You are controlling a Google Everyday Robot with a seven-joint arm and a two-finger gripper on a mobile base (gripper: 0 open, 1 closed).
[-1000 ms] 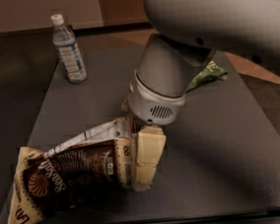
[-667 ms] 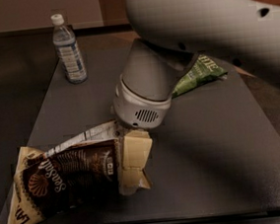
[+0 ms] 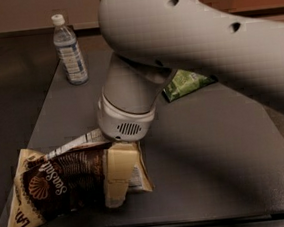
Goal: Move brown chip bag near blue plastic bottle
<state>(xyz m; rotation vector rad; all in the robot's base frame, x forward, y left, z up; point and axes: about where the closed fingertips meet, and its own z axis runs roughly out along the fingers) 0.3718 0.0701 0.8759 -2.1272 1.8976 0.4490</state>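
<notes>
The brown chip bag (image 3: 63,186) lies flat at the front left of the dark table, its cream end pointing to the front left corner and its barcode end to the right. My gripper (image 3: 119,175) hangs from the big grey arm and is down on the bag's right end, covering part of it. The blue plastic bottle (image 3: 70,49) stands upright at the back left of the table, well apart from the bag and the gripper.
A small green chip bag (image 3: 187,83) lies at the back middle, partly hidden behind my arm. The dark grey table (image 3: 221,153) has its front edge just below the brown bag and its left edge beside it.
My gripper and arm have moved left, further over the brown bag's right end. The bag and the bottle have stayed where they were.
</notes>
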